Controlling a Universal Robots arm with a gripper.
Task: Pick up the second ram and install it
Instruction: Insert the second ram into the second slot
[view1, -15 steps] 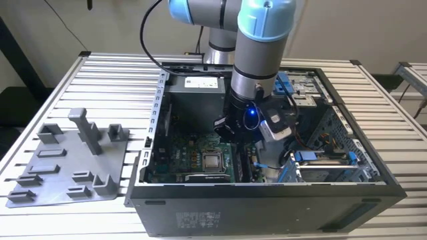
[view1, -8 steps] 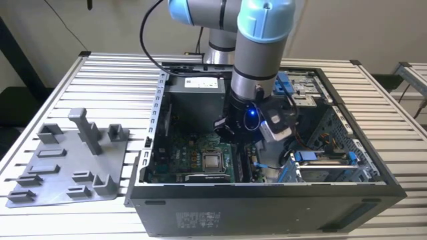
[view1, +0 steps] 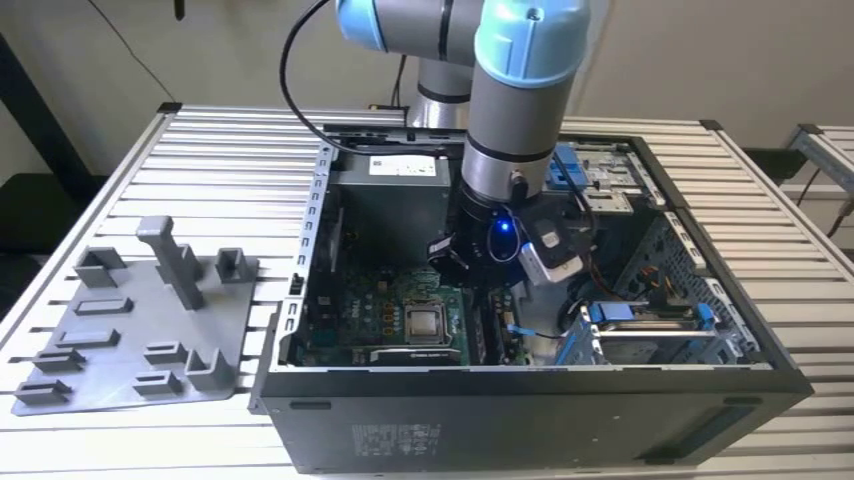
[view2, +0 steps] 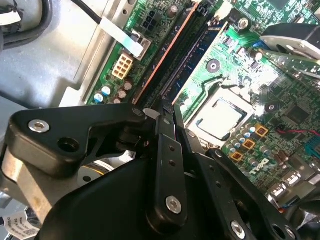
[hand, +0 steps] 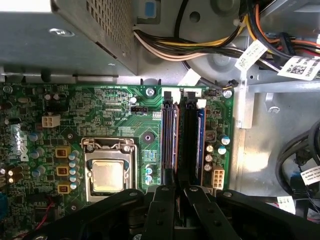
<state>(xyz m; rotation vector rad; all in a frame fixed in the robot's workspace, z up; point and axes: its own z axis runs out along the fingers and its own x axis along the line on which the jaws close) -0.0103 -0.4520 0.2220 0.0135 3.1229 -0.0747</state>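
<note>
My gripper (hand: 180, 194) reaches down inside the open computer case (view1: 534, 385), over the memory slots beside the processor socket (hand: 107, 175). In both wrist views its two black fingers (view2: 166, 150) are drawn close together at one end of the second ram (hand: 188, 140), a long near-black stick that lies in line with a slot on the green motherboard (hand: 100, 110). The same stick (view2: 187, 60) runs away from the fingertips. A second dark strip with a brownish edge (hand: 169, 135) sits in the neighbouring slot. In the exterior view the gripper (view1: 470, 265) is deep in the case.
The metal power supply box (hand: 65, 35) and bundled cables (hand: 210, 45) crowd the case wall near the slots. Blue drive brackets (view1: 641, 315) sit on the exterior view's right. On the slatted table at the exterior view's left lies a grey holder plate (view1: 127, 340) with blocks and a tall post (view1: 174, 260).
</note>
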